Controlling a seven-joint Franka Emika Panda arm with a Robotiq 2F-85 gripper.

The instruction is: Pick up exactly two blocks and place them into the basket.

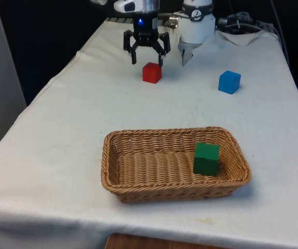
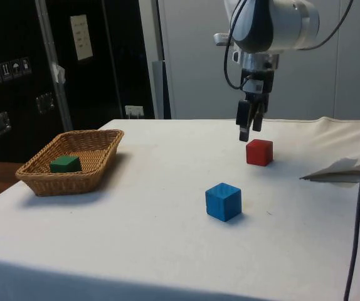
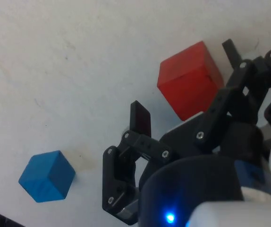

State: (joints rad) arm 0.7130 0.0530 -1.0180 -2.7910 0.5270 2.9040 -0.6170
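Blocks: 3 cubes are in view, each a solid, plain-faced colour with sharp edges. The red block rests flat on the bench, at the far end, towards the front view's left of centre. The blue block also rests on the bench, well apart from the red block, towards the front view's right. In the side view the blue block sits nearer the camera than the red block. The green block lies inside the basket, against the end wall on the front view's right.

The basket is an oblong woven wicker tray, tan in colour, with low flared walls. It stands on the near part of the bench, well apart from both loose blocks.

The pincer hangs just above and slightly in front of the red block, not touching it. Its 2 black fingers are spread apart and grip nothing. In the wrist view the red block lies beyond the fingertips, with the blue block off to one side.
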